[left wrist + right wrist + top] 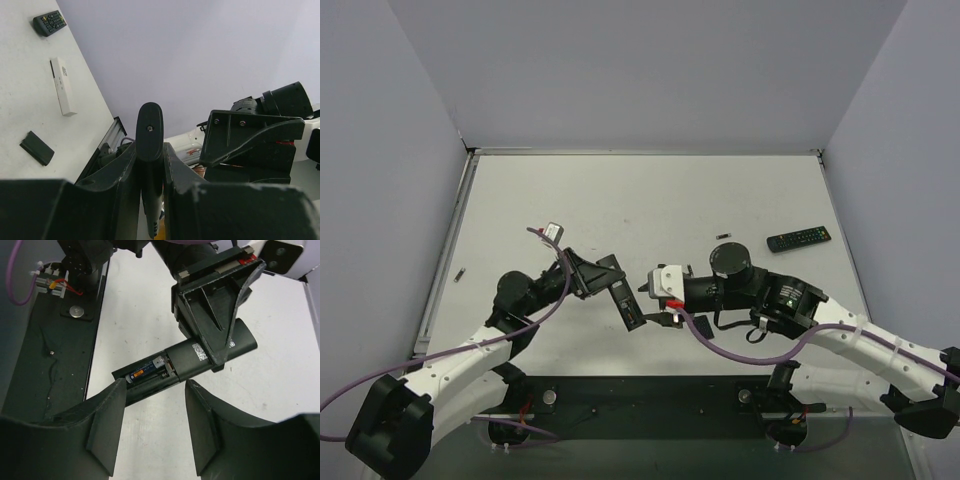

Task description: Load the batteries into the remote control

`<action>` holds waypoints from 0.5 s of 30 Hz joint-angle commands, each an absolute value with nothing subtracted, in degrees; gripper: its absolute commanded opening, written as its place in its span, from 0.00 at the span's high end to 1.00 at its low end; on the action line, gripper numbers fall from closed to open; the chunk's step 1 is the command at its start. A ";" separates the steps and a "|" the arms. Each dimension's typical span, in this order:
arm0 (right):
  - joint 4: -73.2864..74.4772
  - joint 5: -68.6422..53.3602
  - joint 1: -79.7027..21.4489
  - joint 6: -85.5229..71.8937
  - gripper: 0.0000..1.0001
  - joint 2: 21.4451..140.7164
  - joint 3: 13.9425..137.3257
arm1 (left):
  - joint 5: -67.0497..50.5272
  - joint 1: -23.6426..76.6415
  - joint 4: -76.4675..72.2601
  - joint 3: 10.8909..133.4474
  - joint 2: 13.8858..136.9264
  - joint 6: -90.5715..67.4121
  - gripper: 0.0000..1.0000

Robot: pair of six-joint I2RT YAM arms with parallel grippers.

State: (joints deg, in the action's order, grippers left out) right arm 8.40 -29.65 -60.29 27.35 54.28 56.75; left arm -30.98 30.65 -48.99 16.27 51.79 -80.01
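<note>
My left gripper (612, 284) is shut on a black remote control (628, 306), held off the table with its back facing my right wrist camera. The battery bay of the remote control (150, 375) is uncovered. One battery (145, 369) with an orange label lies in the upper slot; the slot beside it shows only a spring. My right gripper (155, 392) stands open just below that bay, with nothing between its fingers. A loose battery (722, 235) lies on the table behind the right arm. From the left wrist, the remote control (149, 131) stands clamped between the fingers.
A second black remote (798, 238) lies at the right of the table. The left wrist view also shows a white remote (64, 87) and a flat black cover (36, 147) on the table. A small dark object (460, 273) sits near the left edge.
</note>
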 commanded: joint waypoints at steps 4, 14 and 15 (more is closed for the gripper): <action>8.61 -38.84 -59.76 31.99 0.66 59.58 62.05 | -35.24 30.41 -47.46 20.56 51.42 -77.26 1.00; 10.55 -40.69 -59.68 34.36 0.70 64.16 64.69 | -37.53 30.41 -43.86 22.50 50.80 -75.32 1.00; 10.55 -40.87 -59.68 34.45 0.70 64.68 64.77 | -37.70 30.41 -43.68 22.76 50.80 -75.15 1.00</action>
State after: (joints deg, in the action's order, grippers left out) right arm 10.81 -37.36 -59.96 32.36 63.53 62.15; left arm -35.79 30.63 -44.29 19.27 51.81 -77.28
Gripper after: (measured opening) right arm 0.303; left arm 0.281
